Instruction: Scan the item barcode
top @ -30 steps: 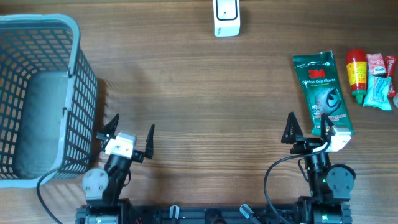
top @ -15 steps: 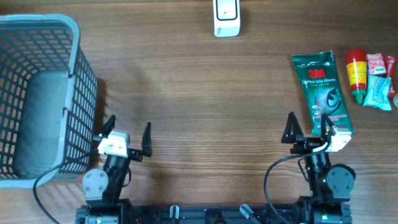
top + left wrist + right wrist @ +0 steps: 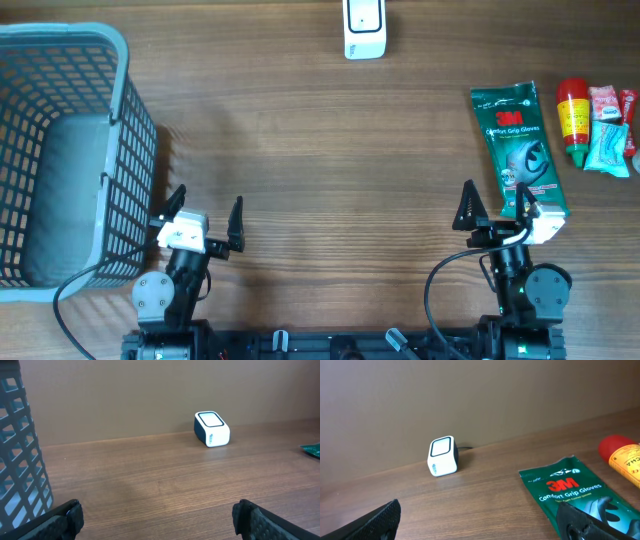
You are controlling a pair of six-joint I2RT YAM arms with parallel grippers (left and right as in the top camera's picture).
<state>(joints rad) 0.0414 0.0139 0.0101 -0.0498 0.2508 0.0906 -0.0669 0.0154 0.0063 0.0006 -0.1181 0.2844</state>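
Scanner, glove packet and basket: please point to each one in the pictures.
scanner (image 3: pixel 210 420), left wrist view, on its white top face.
glove packet (image 3: pixel 563 484), right wrist view, on the red logo.
basket (image 3: pixel 135 170), overhead view, on its mesh side wall.

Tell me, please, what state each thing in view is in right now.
left pincer: open, empty.
right pincer: open, empty.
glove packet: lying flat, printed face up, not held.
scanner: standing at the table's far edge, untouched.
basket: upright, nothing visible inside.
red tube: lying flat, right of the glove packet.
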